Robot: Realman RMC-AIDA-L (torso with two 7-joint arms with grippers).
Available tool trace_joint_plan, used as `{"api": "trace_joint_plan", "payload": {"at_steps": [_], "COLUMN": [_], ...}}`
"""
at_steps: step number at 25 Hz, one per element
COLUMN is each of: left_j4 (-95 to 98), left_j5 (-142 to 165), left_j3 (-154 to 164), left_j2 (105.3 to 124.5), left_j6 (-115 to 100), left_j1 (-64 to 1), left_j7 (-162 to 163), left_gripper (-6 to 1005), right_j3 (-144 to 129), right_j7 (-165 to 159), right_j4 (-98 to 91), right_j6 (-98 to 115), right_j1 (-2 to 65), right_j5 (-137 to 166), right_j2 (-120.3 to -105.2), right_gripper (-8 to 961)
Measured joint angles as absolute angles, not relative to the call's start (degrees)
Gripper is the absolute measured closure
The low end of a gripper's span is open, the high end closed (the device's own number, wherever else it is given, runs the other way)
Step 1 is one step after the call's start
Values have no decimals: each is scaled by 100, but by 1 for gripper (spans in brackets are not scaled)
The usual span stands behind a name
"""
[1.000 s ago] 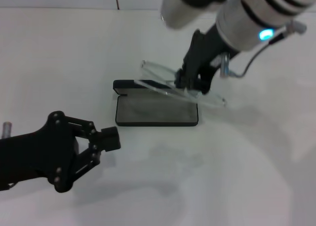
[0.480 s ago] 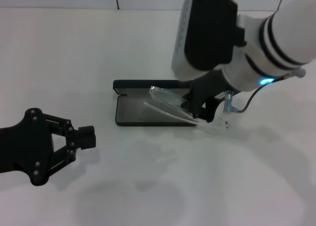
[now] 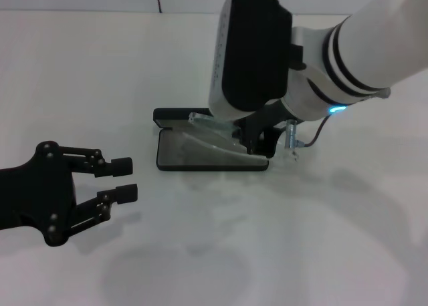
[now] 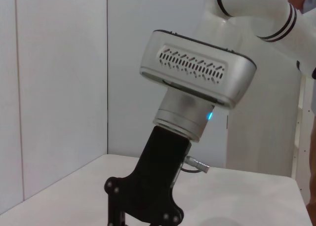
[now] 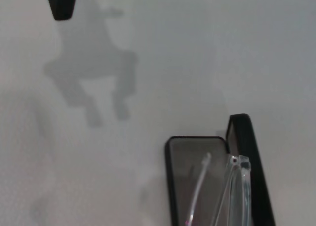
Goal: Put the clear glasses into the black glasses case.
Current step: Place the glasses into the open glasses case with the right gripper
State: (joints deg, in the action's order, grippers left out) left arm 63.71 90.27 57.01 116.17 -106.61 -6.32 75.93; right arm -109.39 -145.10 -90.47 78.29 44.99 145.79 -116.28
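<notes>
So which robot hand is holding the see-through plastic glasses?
The right gripper, over the open black glasses case, holds the clear glasses. The left gripper is open and empty.

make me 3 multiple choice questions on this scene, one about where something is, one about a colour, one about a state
1. Where are the clear glasses?
A. On the bare table far from the case
B. Over the open black glasses case, at the right gripper
C. In the left gripper

2. What colour is the case's inner lining?
A. Grey
B. Red
C. Yellow

3. What state is the left gripper in?
A. Shut on the glasses
B. Shut on the case
C. Open, holding nothing

Answers:
1. B: the head view shows the clear frame held above the case's tray, in the right arm's gripper.
2. A: the right wrist view shows a grey floor inside the black rim.
3. C: its two fingers stand apart over the white table, off to the case's left.
</notes>
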Motion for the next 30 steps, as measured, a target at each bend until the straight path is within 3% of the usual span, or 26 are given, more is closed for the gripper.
{"api": "trace_joint_plan", "payload": {"at_steps": [23,30], "left_j4": [6337,6329], "left_j5": [9036,9096], "left_j3": [5703,5506], "left_j2": [11669,11779], "left_j6": [-10616,-10611], "left_j1": [-637,-647], "left_j7": [7479,7331], "left_gripper": [719,725], "right_j3": [-11848,-11866], "right_j7": [-14470,-14477], "right_j4": [-8688,-8511], "right_j6": [6845,6668], "right_j1": [4517,4515], "right_j5": [15277,15275], "right_j2": [-11628,-11628], "right_gripper": [899,900]}}
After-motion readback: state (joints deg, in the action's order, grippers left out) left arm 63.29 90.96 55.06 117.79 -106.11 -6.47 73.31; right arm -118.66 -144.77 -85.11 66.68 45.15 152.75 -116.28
